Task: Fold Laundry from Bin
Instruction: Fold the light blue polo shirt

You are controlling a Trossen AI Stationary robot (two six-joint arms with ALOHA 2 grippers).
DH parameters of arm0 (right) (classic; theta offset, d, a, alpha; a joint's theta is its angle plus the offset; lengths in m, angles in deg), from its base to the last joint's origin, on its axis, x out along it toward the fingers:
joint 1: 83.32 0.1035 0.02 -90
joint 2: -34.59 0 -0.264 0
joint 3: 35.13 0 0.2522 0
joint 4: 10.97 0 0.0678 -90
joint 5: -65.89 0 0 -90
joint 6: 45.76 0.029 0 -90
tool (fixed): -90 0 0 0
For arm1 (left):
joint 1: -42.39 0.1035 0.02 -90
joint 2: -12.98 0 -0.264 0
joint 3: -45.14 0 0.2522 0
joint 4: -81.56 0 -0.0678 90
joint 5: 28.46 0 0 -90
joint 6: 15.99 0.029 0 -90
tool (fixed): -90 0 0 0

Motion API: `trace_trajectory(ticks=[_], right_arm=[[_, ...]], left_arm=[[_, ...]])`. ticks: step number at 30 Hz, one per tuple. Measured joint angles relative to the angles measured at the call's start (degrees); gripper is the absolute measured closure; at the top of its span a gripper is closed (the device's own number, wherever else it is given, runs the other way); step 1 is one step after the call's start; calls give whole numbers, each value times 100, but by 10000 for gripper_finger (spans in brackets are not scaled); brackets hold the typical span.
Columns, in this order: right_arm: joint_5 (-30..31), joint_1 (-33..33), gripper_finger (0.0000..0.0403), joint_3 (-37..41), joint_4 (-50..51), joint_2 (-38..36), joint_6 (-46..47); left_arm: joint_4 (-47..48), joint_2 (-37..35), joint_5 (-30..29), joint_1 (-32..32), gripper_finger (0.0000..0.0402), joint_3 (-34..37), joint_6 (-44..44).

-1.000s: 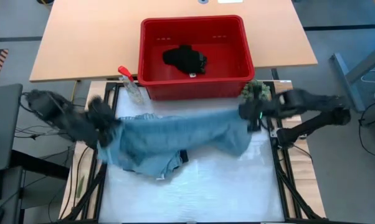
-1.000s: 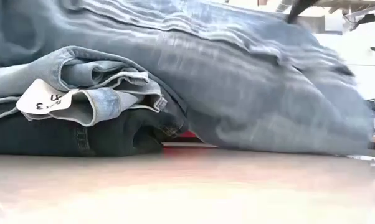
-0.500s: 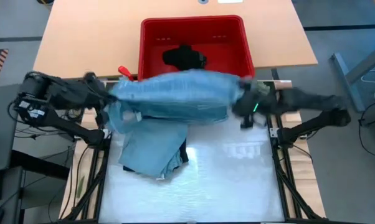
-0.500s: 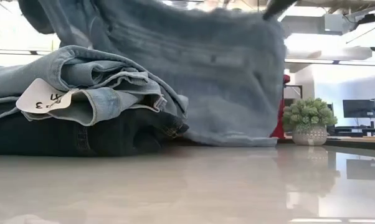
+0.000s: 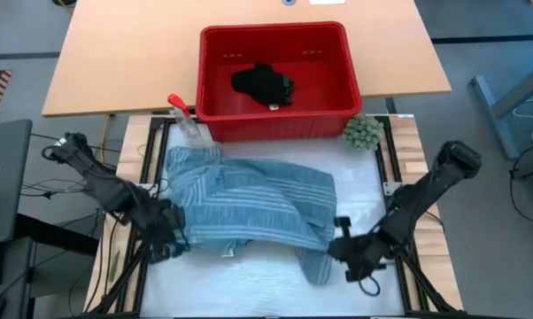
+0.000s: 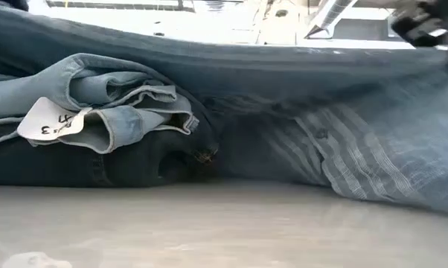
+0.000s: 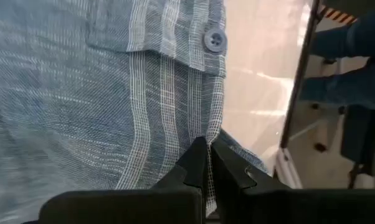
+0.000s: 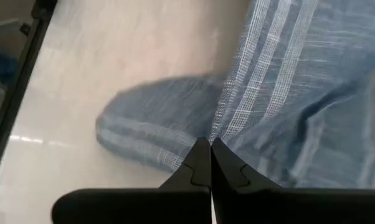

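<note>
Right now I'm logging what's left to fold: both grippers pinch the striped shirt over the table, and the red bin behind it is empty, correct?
Not quite. The red bin is not empty: the high view shows a small black piece lying in it. The rest holds: the left gripper and the right gripper are each shut on the striped shirt held over the table.

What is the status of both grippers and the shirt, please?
Left gripper and right gripper both shut on striped shirt. Shirt held over folded jeans. Black piece in bin. Nothing in the way.

striped shirt held up, black piece in red bin
</note>
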Motion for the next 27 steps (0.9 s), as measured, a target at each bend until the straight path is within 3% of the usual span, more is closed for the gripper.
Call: trace_trajectory(ticks=[5, 8, 12, 16, 20, 23, 27], right_arm=[[-25, 91, 386, -221, -140, 597, 139], [-166, -84, 386, -294, 103, 626, -288], [-275, -630, 386, -489, 1960, 198, -1237], [155, -1528, 386, -800, 3923, -649, -2091], [578, -2247, 386, -1744, 5396, -1214, -2431], [805, -2246, 386, -2422, 5447, -1101, -2598], [840, -1897, 386, -2310, 4300, -349, -2712]], left_arm=[[-130, 126, -49, -441, 402, 209, -723], [-119, 106, -145, -459, 402, 172, -847], [-7, 76, -773, -331, 402, -166, -616], [160, 81, -1288, -16, 402, -567, -235], [165, 82, -1561, 248, 402, -954, 92], [193, 78, -1534, 328, 402, -1117, 221], [264, 78, -1375, 331, 402, -1142, 227]])
